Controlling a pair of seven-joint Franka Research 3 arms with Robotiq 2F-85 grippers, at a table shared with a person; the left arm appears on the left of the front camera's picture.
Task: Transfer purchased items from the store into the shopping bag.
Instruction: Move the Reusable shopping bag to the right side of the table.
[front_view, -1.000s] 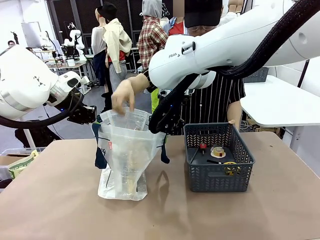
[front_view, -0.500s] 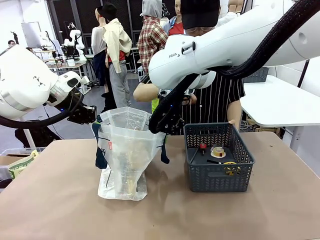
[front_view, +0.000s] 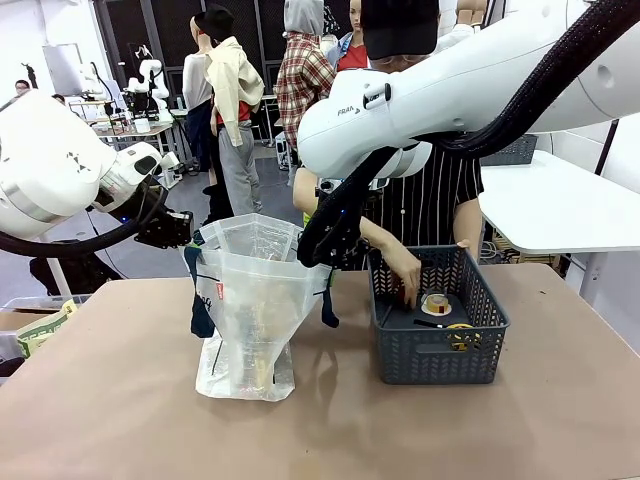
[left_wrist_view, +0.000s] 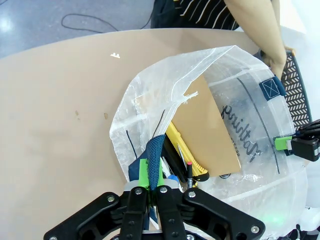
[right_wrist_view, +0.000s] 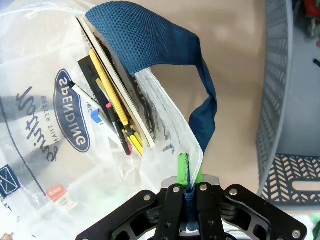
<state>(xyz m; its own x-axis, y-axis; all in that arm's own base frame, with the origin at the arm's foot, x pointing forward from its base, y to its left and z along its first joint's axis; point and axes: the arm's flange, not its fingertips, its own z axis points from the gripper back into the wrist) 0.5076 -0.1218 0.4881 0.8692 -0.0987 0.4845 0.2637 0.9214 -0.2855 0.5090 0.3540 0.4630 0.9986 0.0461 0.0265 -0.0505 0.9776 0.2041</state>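
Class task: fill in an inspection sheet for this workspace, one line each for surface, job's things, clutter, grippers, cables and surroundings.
Surface: brown table, mostly bare.
Job's things: shopping bag upright, open, holding a brown card pack and yellow items; basket with a round item; person's hand inside it.
Clutter: box with a packet off the table's left edge.
Grippers: left gripper and right gripper both shut on the shopping bag's handles.
Cables: black hose along the right arm.
Surroundings: white side table.
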